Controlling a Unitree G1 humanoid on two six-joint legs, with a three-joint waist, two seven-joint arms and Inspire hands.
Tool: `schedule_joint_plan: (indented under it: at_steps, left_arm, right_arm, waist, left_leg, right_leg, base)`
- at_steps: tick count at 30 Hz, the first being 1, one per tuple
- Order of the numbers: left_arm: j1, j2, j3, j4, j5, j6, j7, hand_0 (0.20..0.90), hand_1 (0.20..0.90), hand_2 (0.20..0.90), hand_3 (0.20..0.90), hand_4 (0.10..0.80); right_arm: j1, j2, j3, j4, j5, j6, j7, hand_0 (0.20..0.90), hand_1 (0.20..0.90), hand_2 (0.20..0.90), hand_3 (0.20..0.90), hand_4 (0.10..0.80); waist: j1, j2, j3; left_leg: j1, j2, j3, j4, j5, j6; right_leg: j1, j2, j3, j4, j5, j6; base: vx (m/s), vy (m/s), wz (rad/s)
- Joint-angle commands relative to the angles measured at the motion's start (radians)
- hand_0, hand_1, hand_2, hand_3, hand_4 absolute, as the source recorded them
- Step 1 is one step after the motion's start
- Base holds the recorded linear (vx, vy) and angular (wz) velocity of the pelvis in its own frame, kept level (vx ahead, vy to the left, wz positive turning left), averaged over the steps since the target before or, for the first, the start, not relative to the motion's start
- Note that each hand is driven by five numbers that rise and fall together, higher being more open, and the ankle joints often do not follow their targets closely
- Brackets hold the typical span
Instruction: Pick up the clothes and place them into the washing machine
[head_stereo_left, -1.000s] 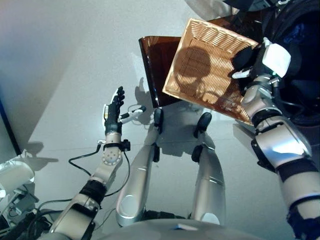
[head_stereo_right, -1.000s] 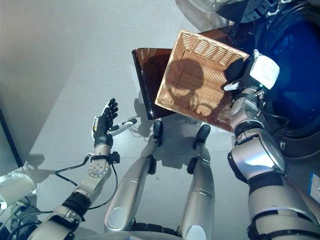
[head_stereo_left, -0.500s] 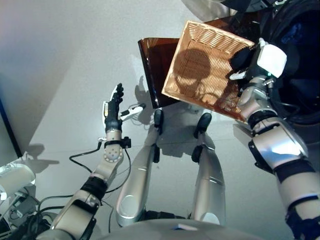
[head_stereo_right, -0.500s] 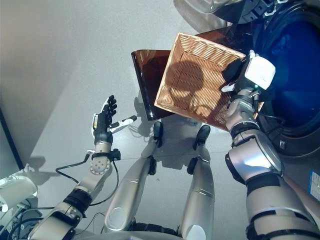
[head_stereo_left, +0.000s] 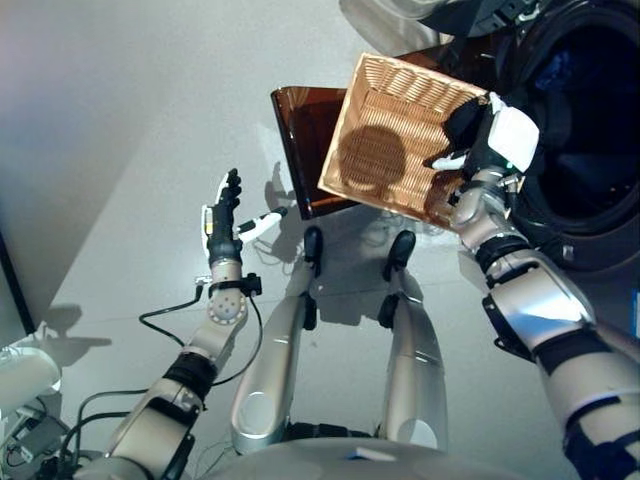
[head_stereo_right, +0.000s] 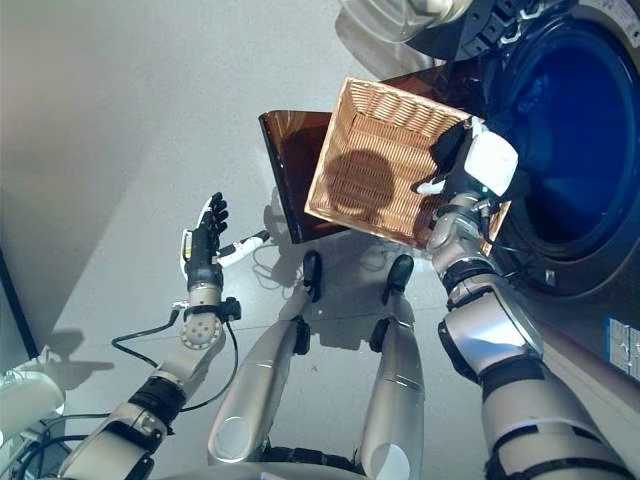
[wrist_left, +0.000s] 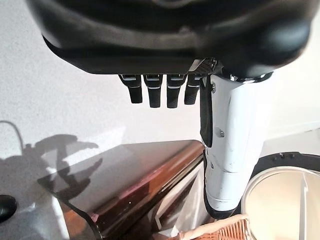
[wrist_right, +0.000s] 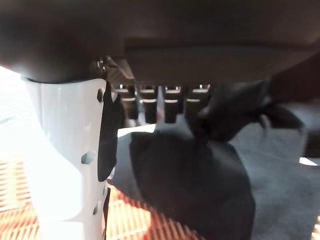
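The shallow wicker basket (head_stereo_left: 395, 110) rests on the dark brown box (head_stereo_left: 300, 130) beside the washing machine's open drum (head_stereo_right: 575, 130). My right hand (head_stereo_left: 465, 125) reaches into the basket's right end, fingers open. In the right wrist view a dark cloth (wrist_right: 200, 175) lies bunched against those fingers, over the wicker (wrist_right: 140, 225). The basket's floor in the eye views is bare apart from a round shadow and the dark cloth by my right hand. My left hand (head_stereo_left: 222, 215) is open with straight fingers, raised over the floor left of the box, holding nothing.
The machine's round door (head_stereo_right: 400, 15) hangs open beyond the basket. The brown box (wrist_left: 130, 185) also shows in the left wrist view, with a corner of the basket (wrist_left: 220, 232). Grey floor (head_stereo_left: 120, 150) lies to the left.
The camera has swung toward the washing machine, so more of the drum shows. The right hand has moved slightly, while the basket has stayed in place on the box. The left hand stays raised and open.
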Motion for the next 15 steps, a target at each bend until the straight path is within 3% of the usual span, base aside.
schedule_joint_plan:
  at_steps: [1,15]
  left_arm:
    - [0.027,0.031,0.044,-0.019,0.016,-0.069,0.044,0.900,0.900,0.900,0.900,0.800]
    - [0.050,0.042,0.045,-0.063,0.014,-0.064,0.031,0.900,0.900,0.900,0.900,0.800]
  right_arm:
    - [0.000,-0.022,0.002,-0.014,0.030,-0.029,-0.089,0.900,0.900,0.900,0.900,0.800]
    - [-0.018,-0.059,0.048,0.084,-0.015,0.017,-0.064,0.900,0.900,0.900,0.900,0.800]
  waist:
    - [0.014,-0.042,-0.035]
    - [0.036,-0.003,-0.009]
  left_leg:
    - [-0.049,0.031,-0.043,0.031,-0.024,-0.107]
    - [-0.065,0.033,-0.041,-0.001,0.002,-0.107]
  right_leg:
    - [0.082,-0.013,0.022,-0.068,-0.013,0.039]
    - [0.056,-0.016,0.019,-0.069,-0.012,0.039]
  base:
    - [0.000,0.000,0.00]
    - [0.001,0.000,0.00]
